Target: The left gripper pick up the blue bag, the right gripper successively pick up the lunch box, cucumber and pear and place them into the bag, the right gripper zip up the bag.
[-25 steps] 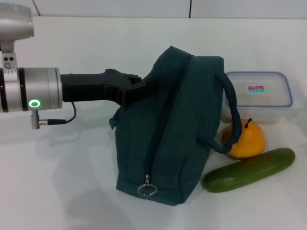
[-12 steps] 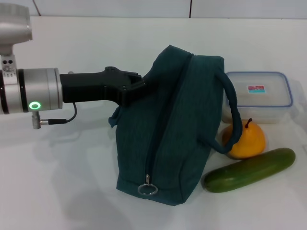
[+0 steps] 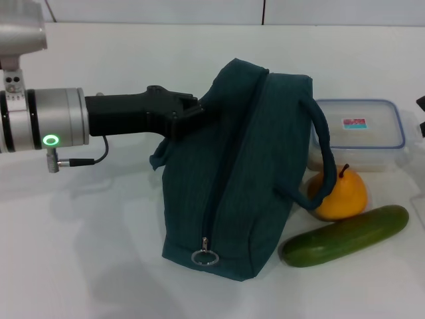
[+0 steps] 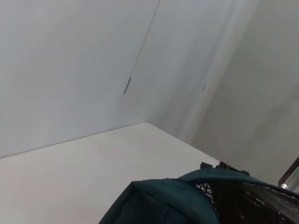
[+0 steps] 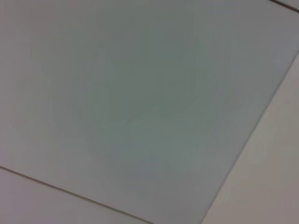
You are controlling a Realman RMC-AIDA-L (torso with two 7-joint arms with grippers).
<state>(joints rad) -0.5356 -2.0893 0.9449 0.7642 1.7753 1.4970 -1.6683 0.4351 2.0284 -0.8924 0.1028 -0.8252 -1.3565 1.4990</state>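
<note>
Left gripper (image 3: 189, 113) at upper left edge of blue bag (image 3: 232, 179); fingers apparently clamped on soft fabric, tips hidden. Bag upright on white tabletop (image 3: 99, 266), zipper open, metal ring pull (image 3: 204, 258). Beside it: clear lunch box (image 3: 358, 133), round pear (image 3: 344, 194), smooth cucumber (image 3: 345, 236).

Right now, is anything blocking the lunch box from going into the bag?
No. The blue bag is unzipped, its ring pull at the near end. One bag handle loops over the pear, in front of the lunch box. The left gripper is at the bag's far left edge.
</note>
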